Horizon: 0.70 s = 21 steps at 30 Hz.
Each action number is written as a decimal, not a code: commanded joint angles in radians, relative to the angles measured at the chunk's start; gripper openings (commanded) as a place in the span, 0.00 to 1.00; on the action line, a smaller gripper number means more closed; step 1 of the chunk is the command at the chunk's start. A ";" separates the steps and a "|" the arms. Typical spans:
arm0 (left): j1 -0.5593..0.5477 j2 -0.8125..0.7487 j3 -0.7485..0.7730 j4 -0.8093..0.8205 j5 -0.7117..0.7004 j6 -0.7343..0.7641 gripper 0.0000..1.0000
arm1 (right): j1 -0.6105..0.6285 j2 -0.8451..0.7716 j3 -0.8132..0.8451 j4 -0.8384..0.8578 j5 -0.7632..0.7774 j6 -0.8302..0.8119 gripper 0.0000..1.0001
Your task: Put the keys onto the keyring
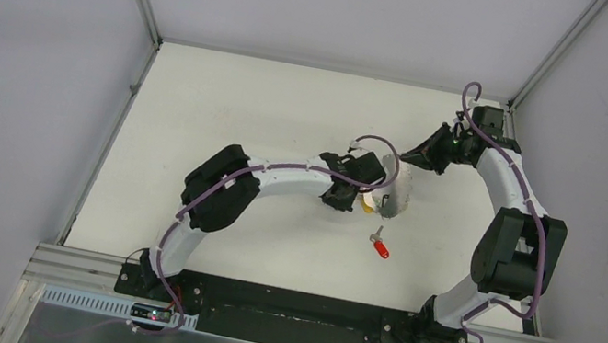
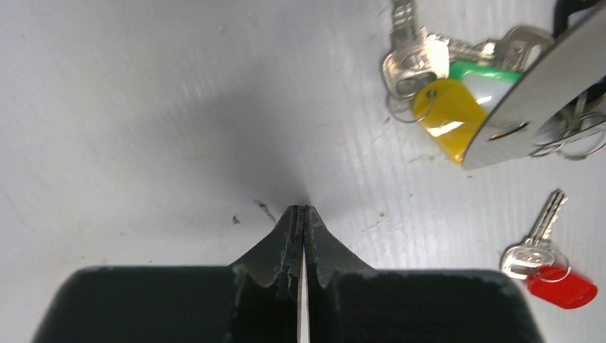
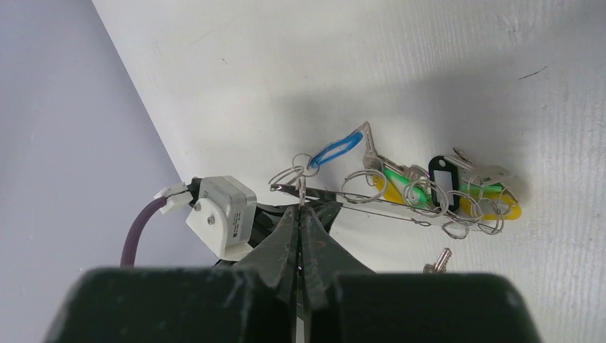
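Step in hand, by judgement: fetching the one loose key in view. The right fingers are pinched shut on the keyring, whose tagged keys hang ahead and right of the left fingers, and those are pressed together on nothing, tips at the bare desk. The red-tagged key lies loose to their right, apart from the hoop; the next move calls for parting the left fingers, shifting right and gripping it.

We find the keyring near the desk's middle, a bunch of keys against it, one loose key on the desk at its six o'clock, apart.
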 commanded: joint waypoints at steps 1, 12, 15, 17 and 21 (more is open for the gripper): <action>-0.009 -0.094 -0.044 0.042 -0.030 -0.023 0.04 | -0.002 -0.017 0.026 0.039 0.000 0.019 0.00; 0.015 0.001 0.124 0.125 0.040 0.028 0.51 | -0.096 0.037 0.227 -0.037 0.155 0.028 0.00; 0.019 0.055 0.205 0.123 0.029 0.045 0.59 | -0.112 0.051 0.240 -0.052 0.155 0.027 0.00; 0.019 0.090 0.246 0.115 0.005 0.058 0.61 | -0.117 0.053 0.223 -0.049 0.149 0.027 0.00; 0.020 0.172 0.328 0.057 -0.094 0.083 0.61 | -0.118 0.045 0.178 -0.025 0.120 0.036 0.00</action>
